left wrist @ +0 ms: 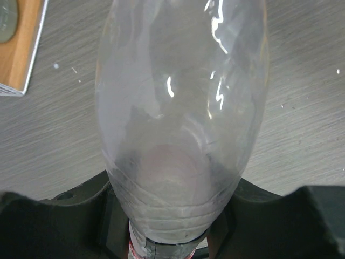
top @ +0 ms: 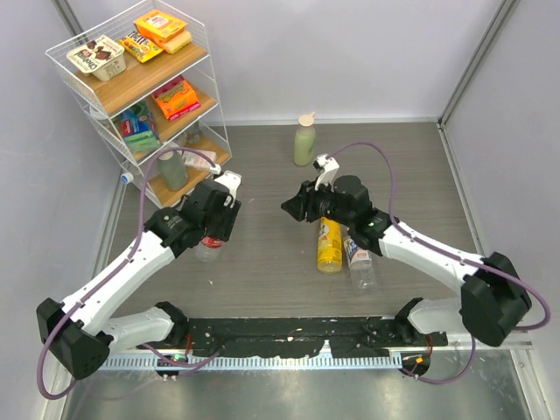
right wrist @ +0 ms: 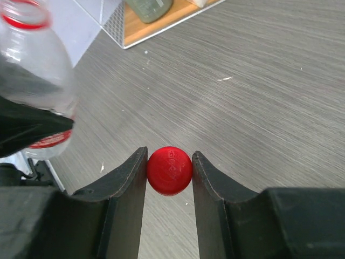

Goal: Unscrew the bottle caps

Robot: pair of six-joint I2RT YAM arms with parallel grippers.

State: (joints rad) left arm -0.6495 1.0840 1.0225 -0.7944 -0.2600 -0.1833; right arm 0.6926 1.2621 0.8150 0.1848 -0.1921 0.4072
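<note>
While the grey wood-grain surface (top: 262,280) carries a yellow plastic bottle (top: 330,245) and a clear labelled bottle (top: 360,265) beside your right arm, tops hidden, your left end effector (left wrist: 172,226) clamps a clear plastic bottle (left wrist: 180,124) whose neck is open. Your right end effector (right wrist: 169,174) pinches the small round red plastic cap (right wrist: 169,169), off that bottle. One cap looks done; you cannot tell about the others.

I find the top view looking down from above and behind onto the whole table (top: 262,280); left wrist view pressed close on the clear bottle (left wrist: 183,108); right wrist view close above the tabletop, behind the red cap (right wrist: 169,170); both wrist views share bottle and rack (right wrist: 178,16).
</note>
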